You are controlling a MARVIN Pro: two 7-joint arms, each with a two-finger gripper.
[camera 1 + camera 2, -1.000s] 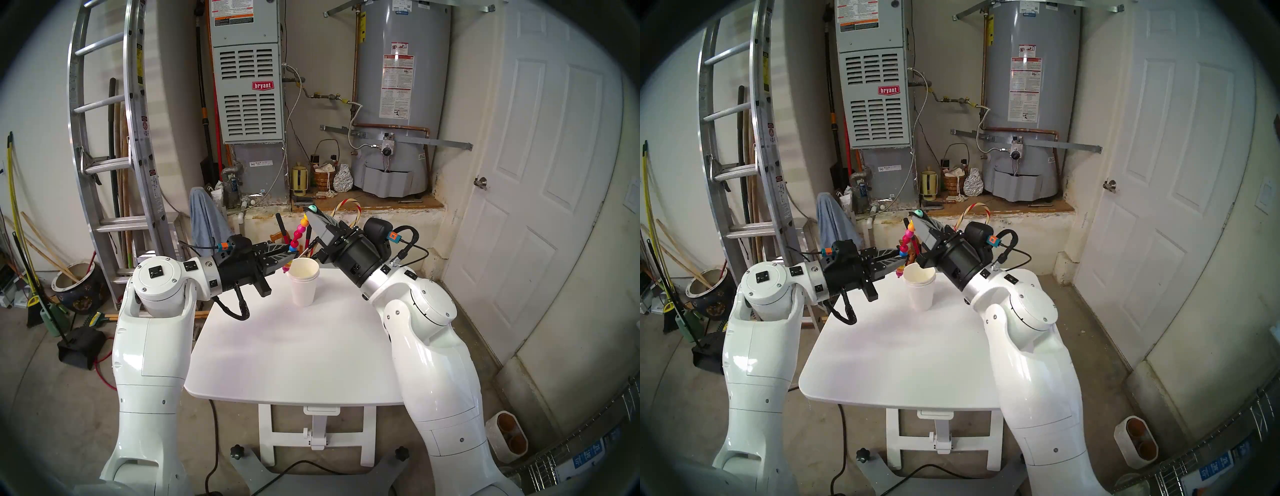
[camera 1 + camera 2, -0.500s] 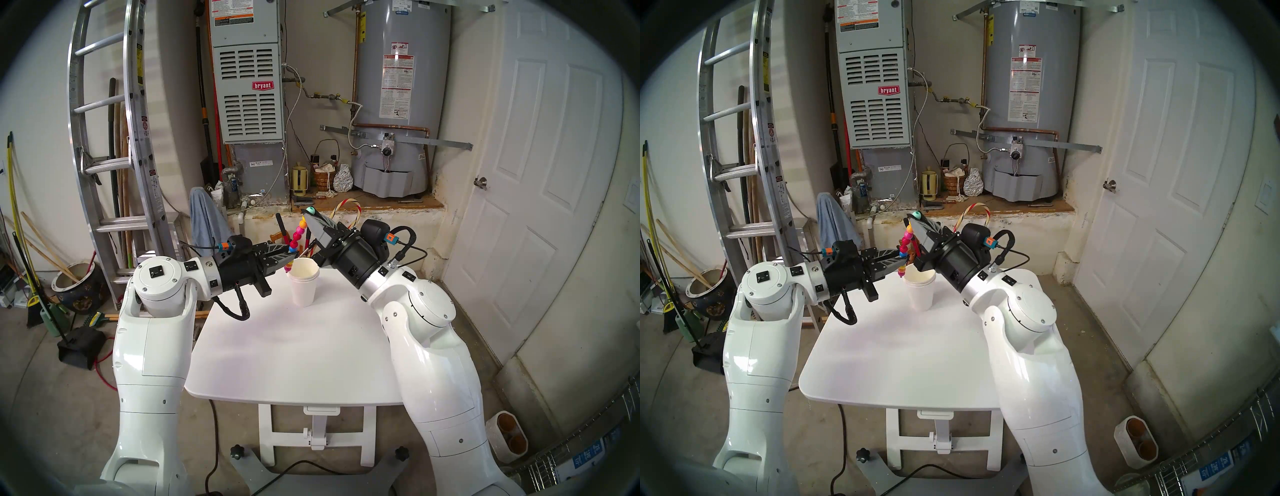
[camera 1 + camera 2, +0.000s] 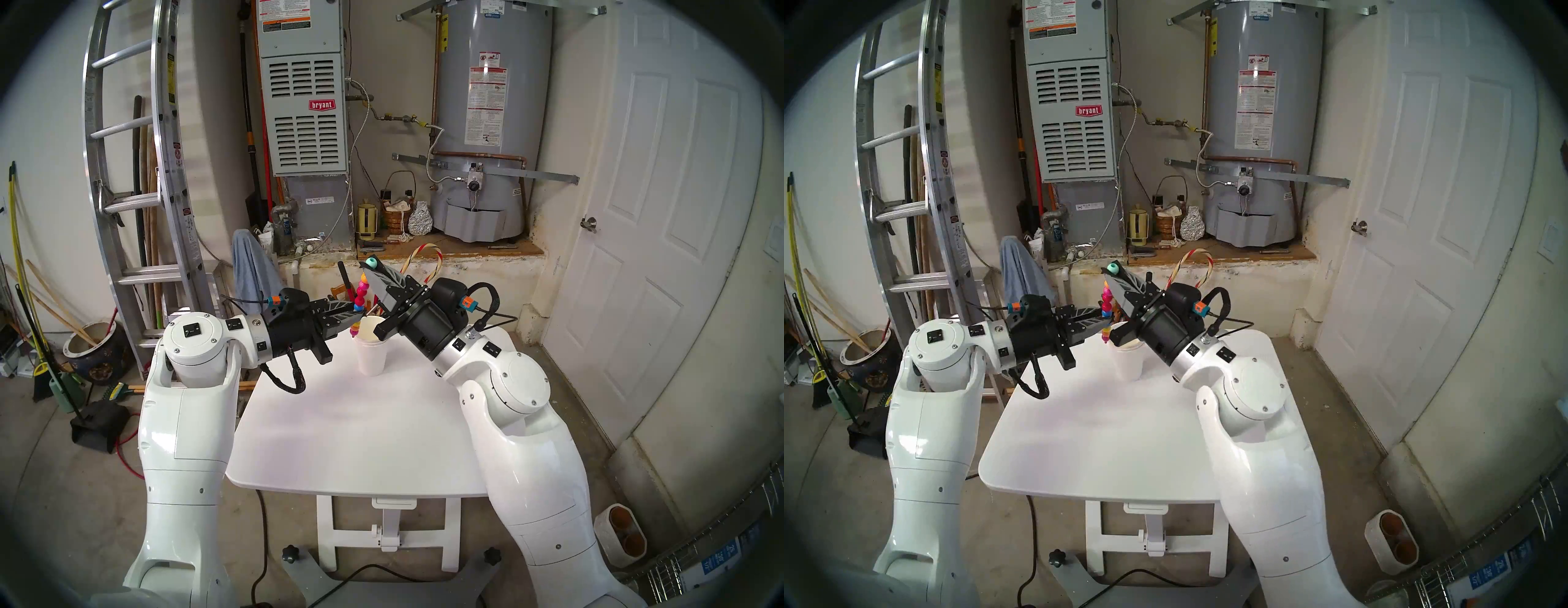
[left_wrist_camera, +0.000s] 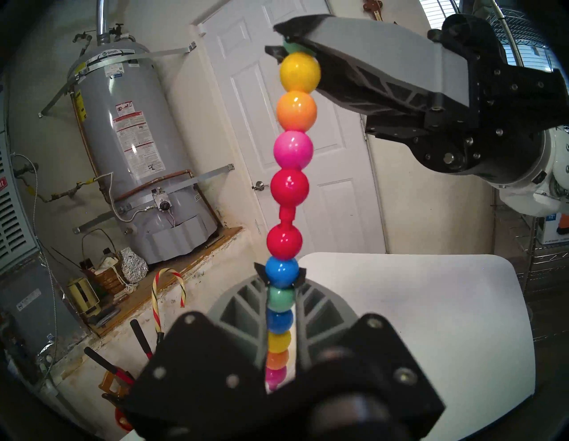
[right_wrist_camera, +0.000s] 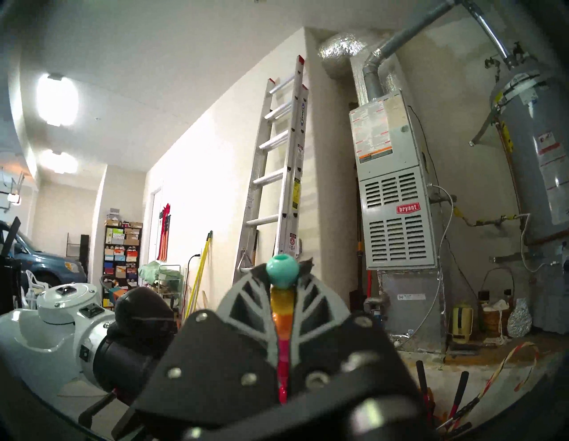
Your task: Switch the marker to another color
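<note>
Now the left end effector point(image 4: 279, 274) is clamped on the blue bead low on the marker point(image 4: 291, 188). The right end effector point(image 4: 288, 46) pinches the teal bead at the top. The marker stands up in the air, above the cup point(image 3: 371, 352) on the table point(image 3: 360, 437). I think the top part is being pulled off; next, a straight, gentle pull.

Marker point(image 4: 289, 191): thin stick of stacked glossy beads, yellow, orange, pink, red, blue, teal. Near upright, held above the paper cup point(image 3: 371, 352).
</note>
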